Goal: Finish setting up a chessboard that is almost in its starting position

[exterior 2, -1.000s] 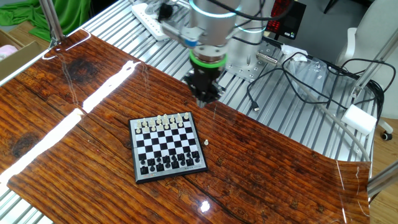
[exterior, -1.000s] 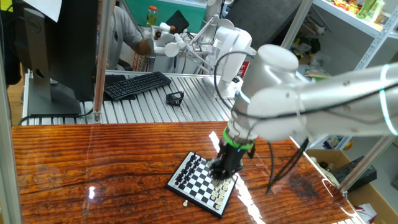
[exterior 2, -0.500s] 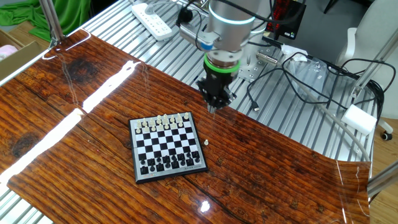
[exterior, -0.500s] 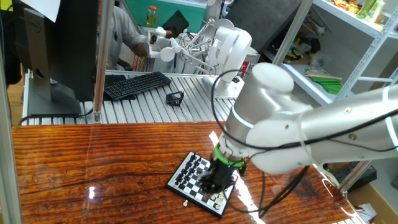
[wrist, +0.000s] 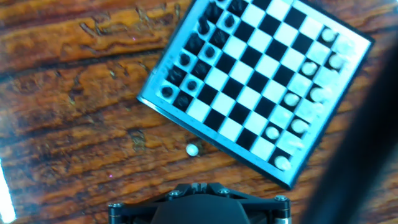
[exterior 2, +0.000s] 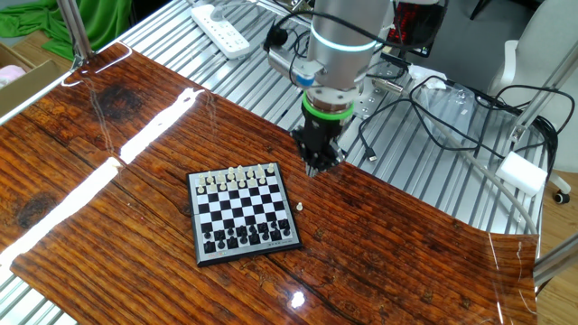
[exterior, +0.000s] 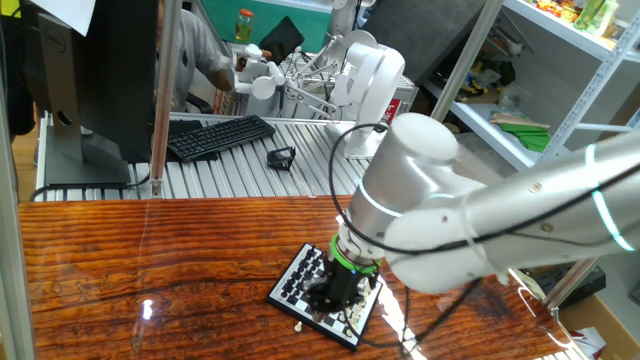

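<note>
Two high fixed cameras facing opposite table sides, hand camera close, straight down, all sharing the chessboard (exterior 2: pixel 239 212).

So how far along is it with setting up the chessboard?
Mostly done: the chessboard has cream pieces lined along one edge and black pieces along the opposite edge. In hand: nothing; the gripper is shut and empty, hanging over the wood beside the board. Left: one loose cream piece lies on the wooden table just off the board's side, not yet picked up and placed on its square.
</note>
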### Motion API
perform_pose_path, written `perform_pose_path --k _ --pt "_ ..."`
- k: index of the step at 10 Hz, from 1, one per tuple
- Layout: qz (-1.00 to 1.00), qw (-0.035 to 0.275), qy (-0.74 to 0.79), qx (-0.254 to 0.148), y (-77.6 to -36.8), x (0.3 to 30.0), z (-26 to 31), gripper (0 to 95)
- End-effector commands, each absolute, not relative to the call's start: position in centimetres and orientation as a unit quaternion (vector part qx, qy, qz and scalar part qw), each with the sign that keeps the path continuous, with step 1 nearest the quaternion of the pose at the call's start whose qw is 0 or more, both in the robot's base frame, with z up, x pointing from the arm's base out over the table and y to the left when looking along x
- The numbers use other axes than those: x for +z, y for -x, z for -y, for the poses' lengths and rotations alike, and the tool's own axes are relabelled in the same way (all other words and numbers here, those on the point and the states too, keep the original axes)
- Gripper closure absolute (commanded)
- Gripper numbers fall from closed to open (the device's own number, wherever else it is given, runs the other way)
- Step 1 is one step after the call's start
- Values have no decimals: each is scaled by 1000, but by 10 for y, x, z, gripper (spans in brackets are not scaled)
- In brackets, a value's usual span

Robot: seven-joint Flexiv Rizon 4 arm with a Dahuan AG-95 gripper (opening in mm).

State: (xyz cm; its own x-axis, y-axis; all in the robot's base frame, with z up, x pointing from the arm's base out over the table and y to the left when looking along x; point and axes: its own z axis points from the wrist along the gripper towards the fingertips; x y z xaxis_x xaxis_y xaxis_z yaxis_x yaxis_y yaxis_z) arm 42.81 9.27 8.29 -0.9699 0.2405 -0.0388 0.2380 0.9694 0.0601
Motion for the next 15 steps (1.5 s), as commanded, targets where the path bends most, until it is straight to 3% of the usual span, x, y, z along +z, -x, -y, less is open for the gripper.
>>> perform_pose_path --k 1,15 --pt "-992 25 -124 25 -435 79 -94 950" --pt "-991 26 -132 28 -445 80 -96 950"
